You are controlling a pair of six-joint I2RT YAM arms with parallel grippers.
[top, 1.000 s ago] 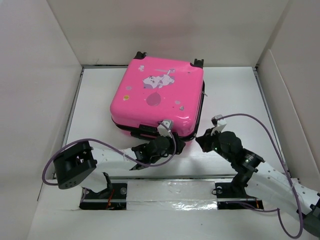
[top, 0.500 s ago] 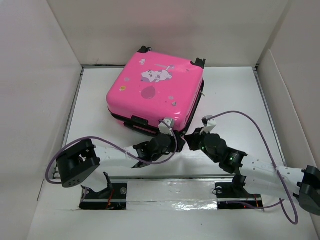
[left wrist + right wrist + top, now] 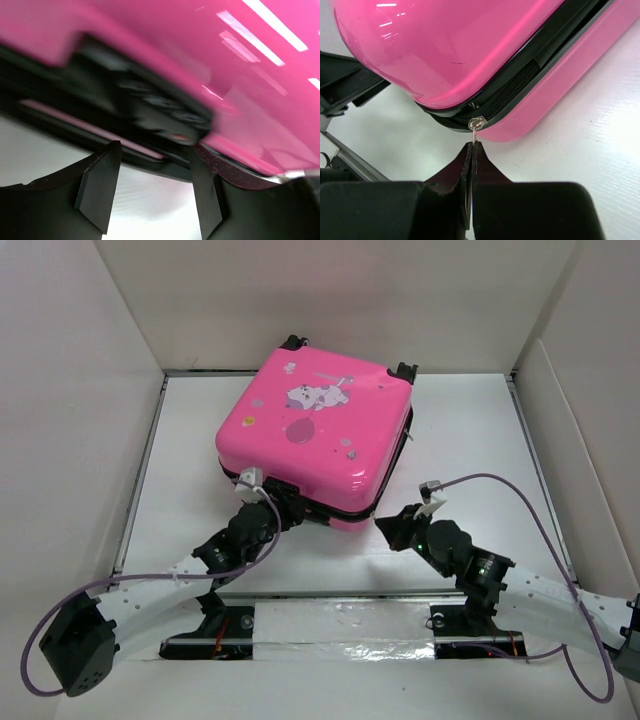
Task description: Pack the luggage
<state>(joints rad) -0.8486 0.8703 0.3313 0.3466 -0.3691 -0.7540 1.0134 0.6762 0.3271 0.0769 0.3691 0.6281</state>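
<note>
The pink luggage (image 3: pixel 315 430) lies flat on the white table, lid down, wheels at its far edge, cartoon stickers on top. My right gripper (image 3: pixel 392 530) sits at its near right corner, shut on the metal zipper pull (image 3: pixel 475 126) that hangs from the black zipper track (image 3: pixel 520 82). My left gripper (image 3: pixel 278 502) is open at the near edge, its fingers (image 3: pixel 100 185) either side of the black handle block (image 3: pixel 150 107) and not closed on it. The pink shell fills the left wrist view (image 3: pixel 225 65).
White walls box in the table on the left (image 3: pixel 80 420), back and right (image 3: pixel 590 440). A taped rail (image 3: pixel 340 625) with both arm bases runs along the near edge. Purple cables loop from each arm.
My left arm has swung left, from the near right corner to the handle at the near edge. My right gripper has moved slightly with the zipper pull. The luggage has turned a little.
</note>
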